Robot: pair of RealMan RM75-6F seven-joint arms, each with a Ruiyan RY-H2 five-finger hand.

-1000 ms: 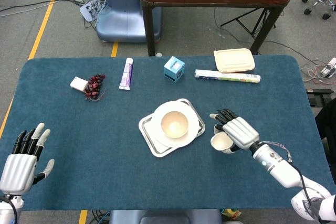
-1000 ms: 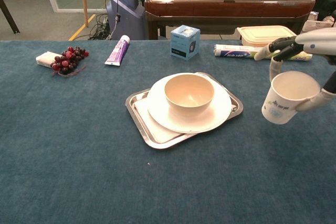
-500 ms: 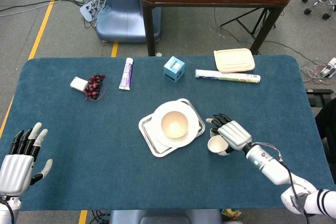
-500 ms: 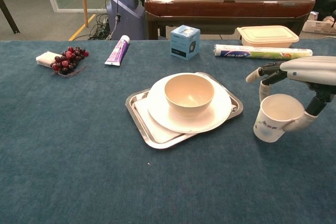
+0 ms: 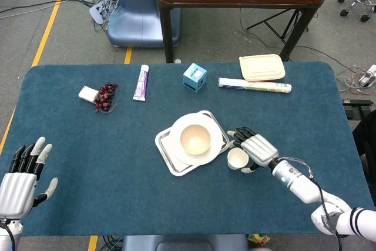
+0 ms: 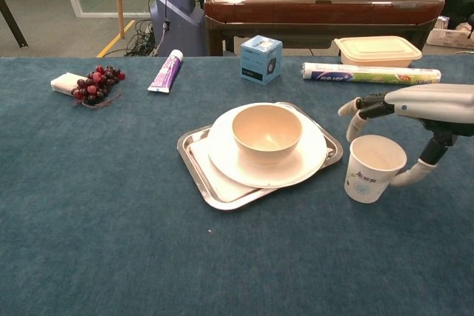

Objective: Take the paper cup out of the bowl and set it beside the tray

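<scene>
Beside the tray (image 6: 198, 172), on its right, your cup (image 6: 372, 168) has come down and closer over the last second, its base seemingly on the surface (image 6: 111, 242). Your right robot hand (image 6: 415, 112) has let go of the cup, so only drawing back remains; your left robot hand (image 5: 20, 183) lies released, holding nothing.

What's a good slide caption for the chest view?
Right hand has let go of the paper cup just beside the tray, bowl now empty.

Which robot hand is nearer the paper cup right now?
Right. The right robot hand is around the paper cup beside the tray; the left robot hand hovers open at the table's far left edge.
</scene>
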